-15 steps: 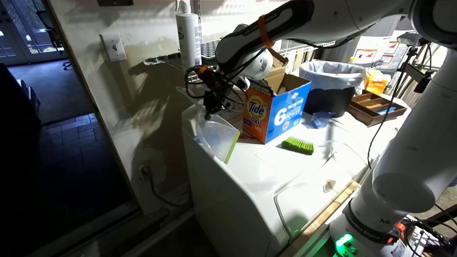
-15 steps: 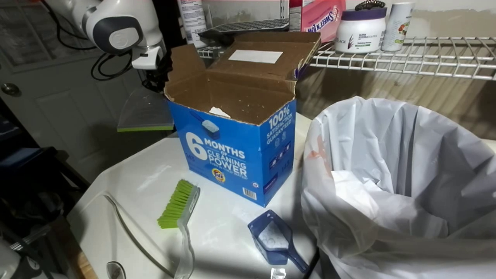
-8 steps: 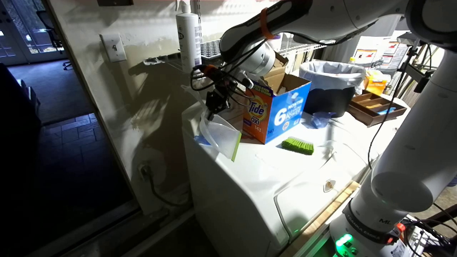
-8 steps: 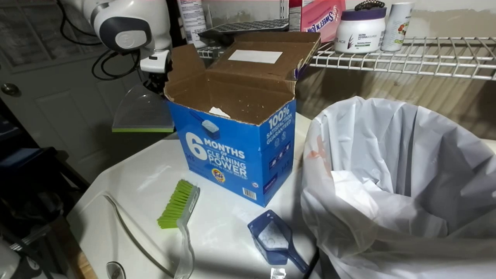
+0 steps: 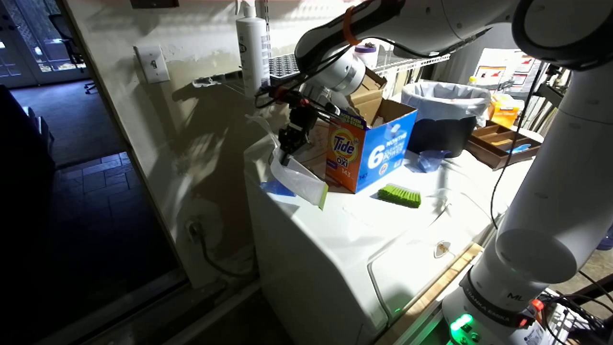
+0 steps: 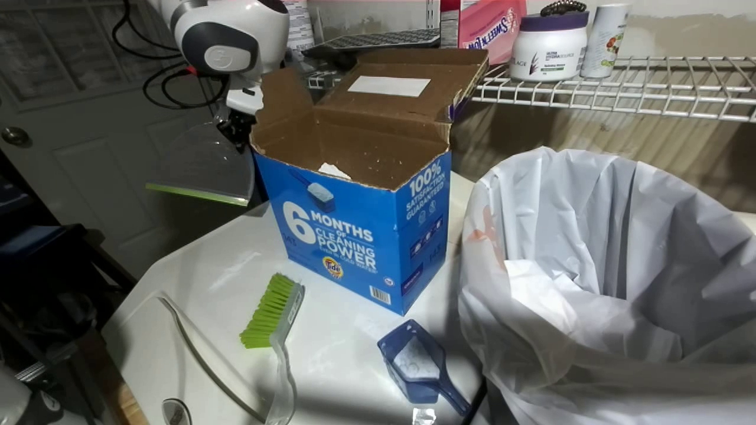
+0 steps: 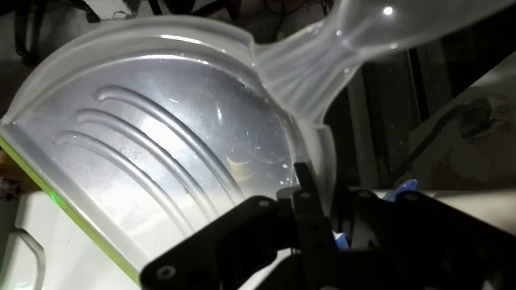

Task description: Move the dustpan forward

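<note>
The dustpan (image 5: 306, 186) is a clear, whitish plastic pan with a lime-green front lip and a pale handle. It hangs tilted over the far end of the white machine top, beside the carton. It also shows in an exterior view (image 6: 207, 162) and fills much of the wrist view (image 7: 161, 121). My gripper (image 5: 284, 158) is shut on the pan's curved back rim near the handle, with one finger inside the pan. The gripper in the wrist view (image 7: 320, 181) shows the rim between its fingers. Part of the gripper is hidden behind the carton in an exterior view (image 6: 237, 133).
The open orange-and-blue carton (image 5: 383, 151) stands close beside the arm. A green brush (image 6: 271, 319) and a blue scoop (image 6: 413, 366) lie on the white machine top (image 5: 335, 239). A blue piece (image 5: 278, 188) lies under the dustpan. A lined bin (image 6: 590, 236) stands beyond the carton.
The gripper has turned the dustpan, so it looks more edge-on and its green lip slants more. The arm has shifted slightly, and the blue piece under the pan is more exposed.
</note>
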`<move>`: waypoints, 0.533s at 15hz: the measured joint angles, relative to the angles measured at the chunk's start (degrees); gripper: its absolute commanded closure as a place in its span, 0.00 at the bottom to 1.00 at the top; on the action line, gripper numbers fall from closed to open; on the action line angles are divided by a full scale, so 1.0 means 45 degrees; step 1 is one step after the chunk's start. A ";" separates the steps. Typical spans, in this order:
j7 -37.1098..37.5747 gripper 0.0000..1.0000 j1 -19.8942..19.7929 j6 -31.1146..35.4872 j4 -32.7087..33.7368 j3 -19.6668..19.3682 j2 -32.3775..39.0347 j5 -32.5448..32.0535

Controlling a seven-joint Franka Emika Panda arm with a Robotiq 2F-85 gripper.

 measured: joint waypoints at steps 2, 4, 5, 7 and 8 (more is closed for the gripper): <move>0.0403 0.98 -0.0037 -0.0488 0.0365 -0.0069 0.0378 0.0001; 0.0785 0.98 -0.0042 -0.0604 0.0622 -0.0129 0.0687 0.0009; 0.0958 0.98 -0.0047 -0.0618 0.0725 -0.0154 0.0806 0.0020; 0.1284 0.98 -0.0064 -0.0618 0.0876 -0.0208 0.0945 0.0036; 0.1462 0.98 -0.0072 -0.0618 0.0923 -0.0245 0.0974 0.0037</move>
